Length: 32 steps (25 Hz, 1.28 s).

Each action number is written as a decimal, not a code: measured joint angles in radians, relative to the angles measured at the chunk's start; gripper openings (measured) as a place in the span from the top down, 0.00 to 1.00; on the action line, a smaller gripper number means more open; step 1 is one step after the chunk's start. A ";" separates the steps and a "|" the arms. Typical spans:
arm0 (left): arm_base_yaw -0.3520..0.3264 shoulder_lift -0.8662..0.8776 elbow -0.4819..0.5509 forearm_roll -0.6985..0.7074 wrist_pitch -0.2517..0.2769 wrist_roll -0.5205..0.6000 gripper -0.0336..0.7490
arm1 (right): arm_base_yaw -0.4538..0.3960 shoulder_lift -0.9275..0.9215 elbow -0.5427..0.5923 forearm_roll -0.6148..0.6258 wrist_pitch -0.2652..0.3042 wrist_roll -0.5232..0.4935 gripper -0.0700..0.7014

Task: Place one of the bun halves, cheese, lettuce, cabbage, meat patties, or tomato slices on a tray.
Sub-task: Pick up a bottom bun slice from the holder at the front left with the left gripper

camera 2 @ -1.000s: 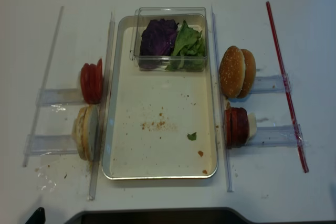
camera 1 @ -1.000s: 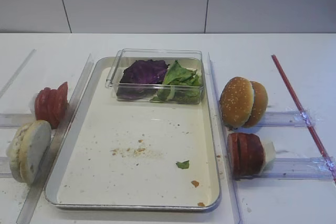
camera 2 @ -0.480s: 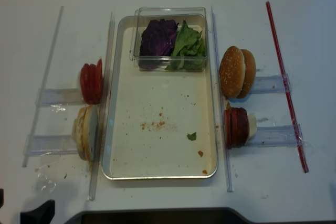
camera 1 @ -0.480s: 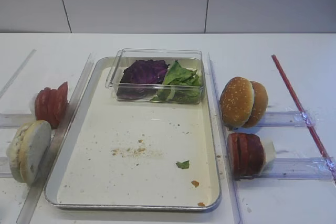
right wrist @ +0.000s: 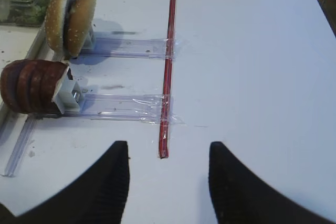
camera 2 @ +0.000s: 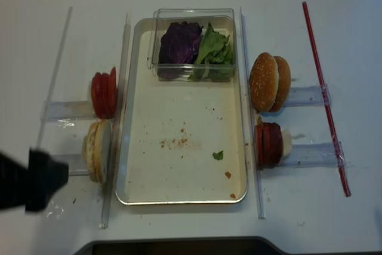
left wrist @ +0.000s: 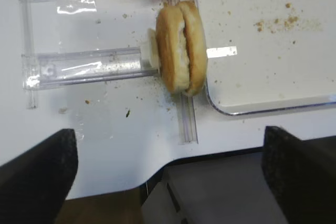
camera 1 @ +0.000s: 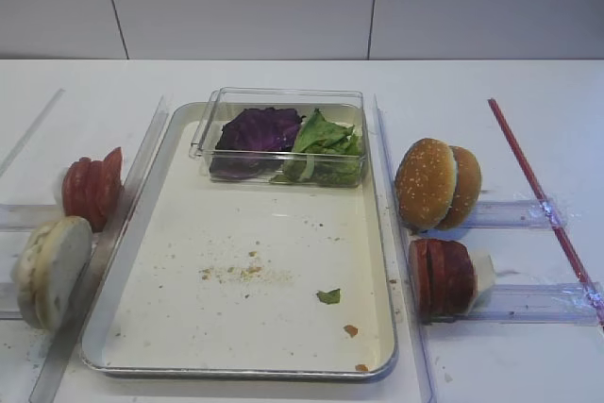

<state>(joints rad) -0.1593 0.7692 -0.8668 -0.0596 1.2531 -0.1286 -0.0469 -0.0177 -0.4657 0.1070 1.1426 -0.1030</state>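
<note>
Light is bright, even and diffuse, falling from overhead, so shadows are soft and short: a faint one lies under the sesame buns in the right wrist view. The white table washes out pale, bluish on the right. A sharp glare spot sits on the tray rim beside the pale bun half, and the clear plastic rails glint. All views are slightly soft and grainy; the left gripper is motion-blurred at the left edge overhead, and its dark fingers sit out of focus
</note>
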 joint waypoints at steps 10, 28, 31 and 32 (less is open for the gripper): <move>0.000 0.268 -0.140 -0.002 -0.004 -0.011 0.12 | 0.000 0.000 0.000 0.000 0.000 0.000 0.41; -0.164 0.411 -0.145 -0.035 -0.010 -0.038 0.20 | 0.000 0.000 0.000 0.000 0.000 0.000 0.41; -0.222 0.449 -0.145 -0.009 -0.014 -0.080 0.20 | 0.000 0.000 0.000 0.000 0.000 0.000 0.41; -0.236 0.458 -0.145 0.005 -0.016 -0.094 0.20 | 0.000 0.000 0.000 0.000 0.000 0.000 0.41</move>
<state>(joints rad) -0.3957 1.2274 -1.0123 -0.0541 1.2372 -0.2229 -0.0469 -0.0177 -0.4657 0.1070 1.1426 -0.1030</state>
